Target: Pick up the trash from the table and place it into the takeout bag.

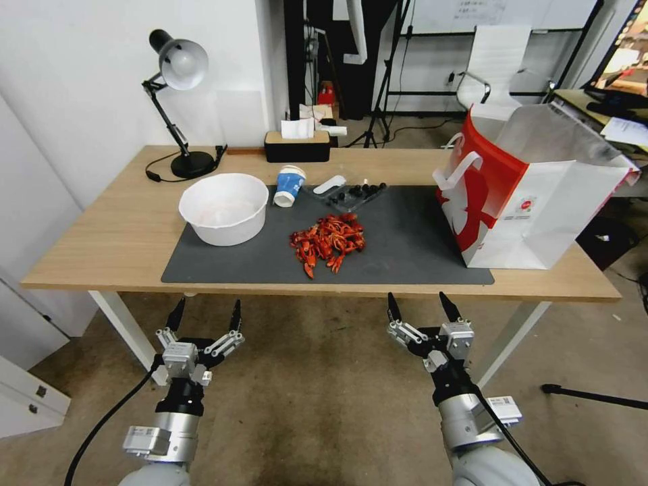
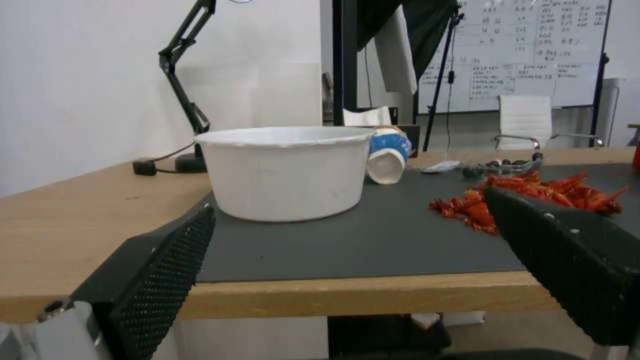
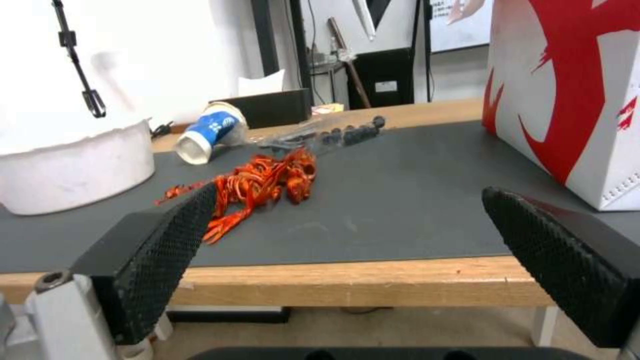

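Both grippers are held in front of the near edge of the light-wood counter, the left gripper at lower left and the right gripper at lower centre-right, each with jaws spread wide and empty. On the dark grey mat at mid-frame are seen a round white bowl, a tipped blue-and-white paper cup and a pile of red shell scraps; the white-and-red paper takeout bag is stood open at right

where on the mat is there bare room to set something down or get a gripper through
Bare mat lies between the red scraps and the takeout bag, and along the near edge in front of the white bowl. It is crowded at the back, where the tipped paper cup and clear tray sit close together. Left gripper and right gripper hang open before the table.
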{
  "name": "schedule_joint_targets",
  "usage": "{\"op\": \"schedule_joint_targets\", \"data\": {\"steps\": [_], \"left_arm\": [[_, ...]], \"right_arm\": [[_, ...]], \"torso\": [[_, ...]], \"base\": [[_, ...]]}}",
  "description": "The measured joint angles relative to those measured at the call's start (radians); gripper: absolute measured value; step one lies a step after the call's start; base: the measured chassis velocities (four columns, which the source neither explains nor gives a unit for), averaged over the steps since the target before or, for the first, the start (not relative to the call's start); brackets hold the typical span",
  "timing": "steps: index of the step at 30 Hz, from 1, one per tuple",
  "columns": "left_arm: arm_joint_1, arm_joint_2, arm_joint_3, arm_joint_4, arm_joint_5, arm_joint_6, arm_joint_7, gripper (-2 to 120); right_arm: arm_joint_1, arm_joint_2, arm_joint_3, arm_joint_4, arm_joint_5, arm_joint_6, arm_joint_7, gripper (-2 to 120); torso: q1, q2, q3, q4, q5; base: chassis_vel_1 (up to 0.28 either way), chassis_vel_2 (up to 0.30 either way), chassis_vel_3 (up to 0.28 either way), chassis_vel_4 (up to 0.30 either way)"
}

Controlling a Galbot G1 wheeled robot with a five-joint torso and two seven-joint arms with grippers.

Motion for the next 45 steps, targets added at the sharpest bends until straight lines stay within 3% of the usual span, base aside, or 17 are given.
{"op": "schedule_joint_targets", "data": {"steps": [33, 37, 45], "left_arm": [[-0.011, 0.012, 0.011, -0.002, -0.013, 0.020, 0.000, 100], [-0.030, 0.035, 0.012, -0.019, -0.035, 0.046, -0.009, 100], [-0.165, 0.162, 0.006, -0.112, -0.185, 0.218, -0.050, 100]], "right_arm": [[-0.011, 0.001, 0.005, 0.009, 0.001, 0.001, 0.001, 100], [-0.021, 0.002, 0.009, 0.014, 0.001, 0.004, 0.000, 100], [-0.034, -0.001, 0.015, 0.032, -0.008, 0.004, 0.000, 100]], "torso": [[0.000, 0.000, 0.000, 0.0001, 0.0001], [0.000, 0.000, 0.000, 0.0001, 0.0000], [0.000, 0.000, 0.000, 0.0001, -0.0002]], "base": [[0.000, 0.000, 0.000, 0.000], [0.000, 0.000, 0.000, 0.000], [0.000, 0.000, 0.000, 0.000]]}}
